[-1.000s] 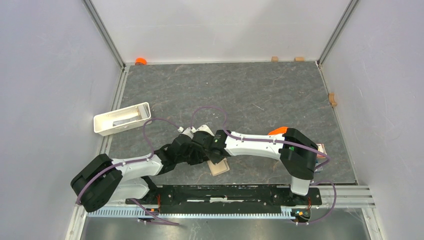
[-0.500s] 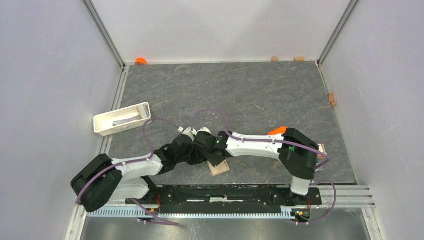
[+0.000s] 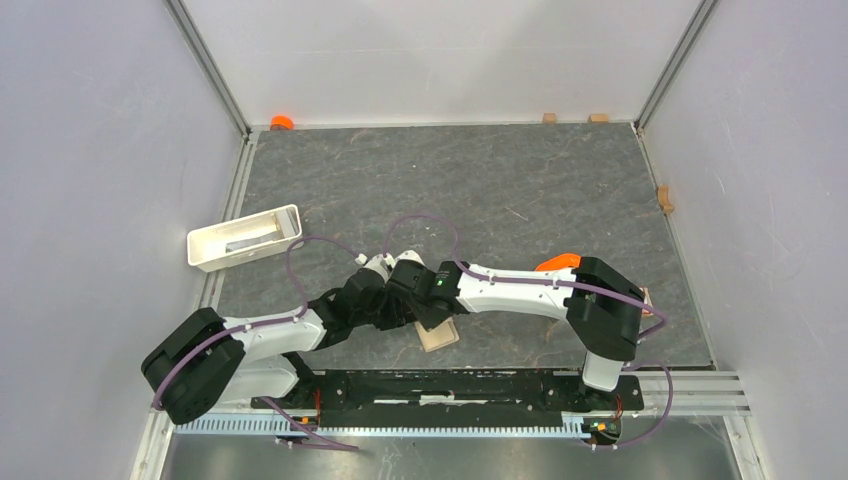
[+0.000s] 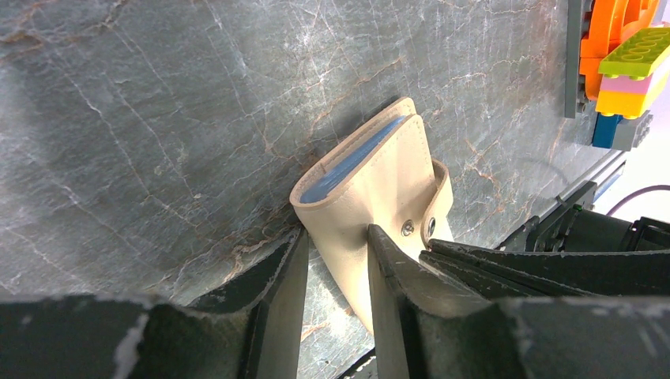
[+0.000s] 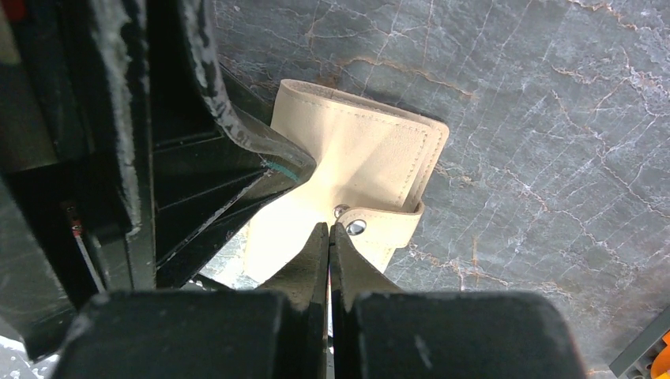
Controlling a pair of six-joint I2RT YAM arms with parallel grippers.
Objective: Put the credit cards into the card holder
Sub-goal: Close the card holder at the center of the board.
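One card holder (image 4: 371, 181), one tray (image 3: 245, 252)

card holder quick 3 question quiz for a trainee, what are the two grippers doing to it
1. True or false: the right gripper has its jaws wide open beside the snap tab.
2. What sits between the fingers of the left gripper? A) the card holder B) the white tray C) a toy brick
3. In the left wrist view, what colour shows along the folded card holder's open edge?

Key
1. False: its jaws are shut, with the tips at the snap tab.
2. A
3. Blue
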